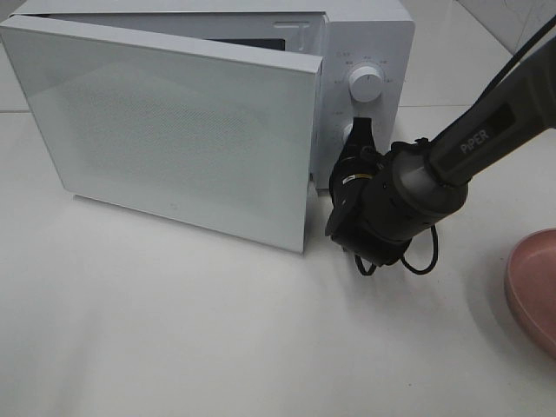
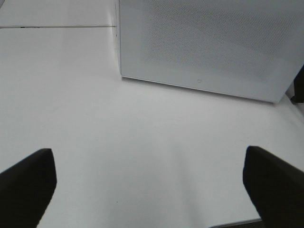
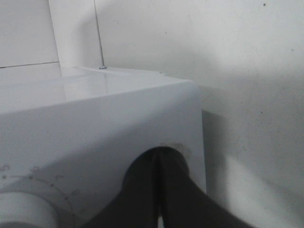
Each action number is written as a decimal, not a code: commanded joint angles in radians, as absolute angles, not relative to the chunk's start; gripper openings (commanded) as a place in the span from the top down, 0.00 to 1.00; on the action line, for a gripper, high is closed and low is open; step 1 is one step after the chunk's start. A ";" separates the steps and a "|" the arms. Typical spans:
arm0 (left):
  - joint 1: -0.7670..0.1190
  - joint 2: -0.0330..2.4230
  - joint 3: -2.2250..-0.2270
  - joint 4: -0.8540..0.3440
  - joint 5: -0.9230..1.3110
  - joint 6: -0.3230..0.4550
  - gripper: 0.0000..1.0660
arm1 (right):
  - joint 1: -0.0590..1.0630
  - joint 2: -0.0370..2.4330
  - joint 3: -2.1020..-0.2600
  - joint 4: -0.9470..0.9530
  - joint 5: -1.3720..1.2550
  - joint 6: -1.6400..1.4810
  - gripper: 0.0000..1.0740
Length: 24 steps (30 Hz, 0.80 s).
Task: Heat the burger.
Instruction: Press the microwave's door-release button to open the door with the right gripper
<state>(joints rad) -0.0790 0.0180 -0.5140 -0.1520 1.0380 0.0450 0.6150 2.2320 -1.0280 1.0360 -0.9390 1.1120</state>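
left tool: fingers wide apart, holding nothing; it hangs over bare desk on the near side of the microwave door; seen only in the left wrist view
desk: white and plain; it carries the microwave at the far edge and the plate at the right edge
pink plate: round, cut off by the frame at the desk's right edge; well apart from the microwave
right arm: dark, reaching in from the right; its side reads "PiPER" in white letters
cable: black loop hanging under the right arm's wrist, just above the desk
right tool: fingers pressed together, nothing between them; the tips point at the lower knob on the control panel; whether they touch it I cannot tell
microwave door: white, with a fine dotted window; it stands open, with its free edge toward the near side, just beside the right arm's wrist; a small mark low on it is too small to read
microwave: white box at the far edge of the desk; the open door hides nearly all of its inside, leaving only a dark strip above the door
upper knob: white and round, on the panel above the right tool; the marks around it are too small to read
burger: where it lies I cannot tell; the microwave's inside is hidden
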 commanded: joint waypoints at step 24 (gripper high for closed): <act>-0.084 0.019 -0.512 -0.155 1.032 0.042 0.06 | 0.599 2.140 -1.000 0.938 -0.939 1.034 1.00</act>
<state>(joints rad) -0.0790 0.0180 -0.5140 -0.1520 1.0380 0.0450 0.6070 2.1800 -0.9920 1.0050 -0.8740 1.0630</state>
